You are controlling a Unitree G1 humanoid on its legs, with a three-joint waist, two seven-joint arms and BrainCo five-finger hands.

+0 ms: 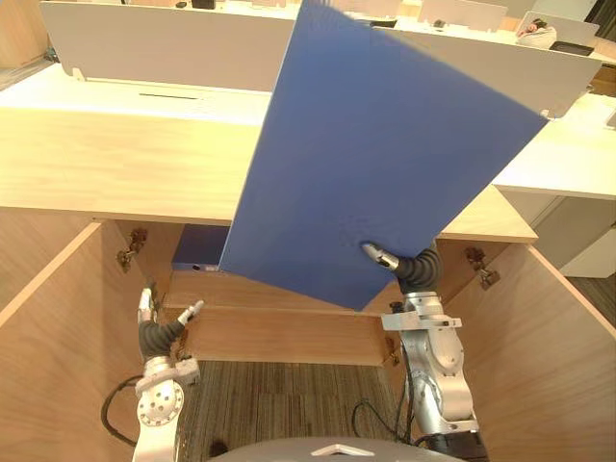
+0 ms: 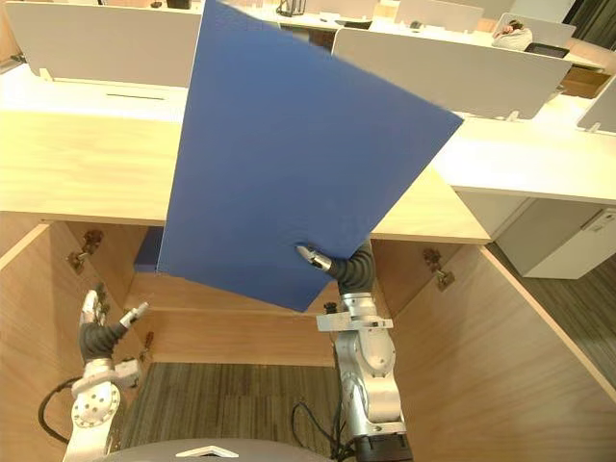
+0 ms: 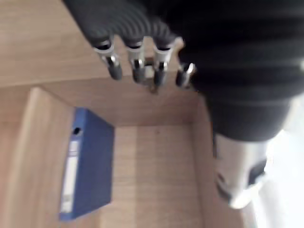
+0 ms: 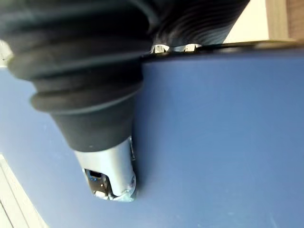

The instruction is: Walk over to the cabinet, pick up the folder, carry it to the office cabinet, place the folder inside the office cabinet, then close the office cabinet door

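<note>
The right hand grips the blue folder near its lower edge, the thumb on the front face and the fingers behind it. The folder is lifted and tilted in front of the open cabinet, and it covers part of the wooden top. The left hand hangs low near the left door, its fingers relaxed and holding nothing, and a blue binder lies flat on the shelf inside.

The folder over the open cabinet
A second folder is laid inside it, at the left rear.
</note>
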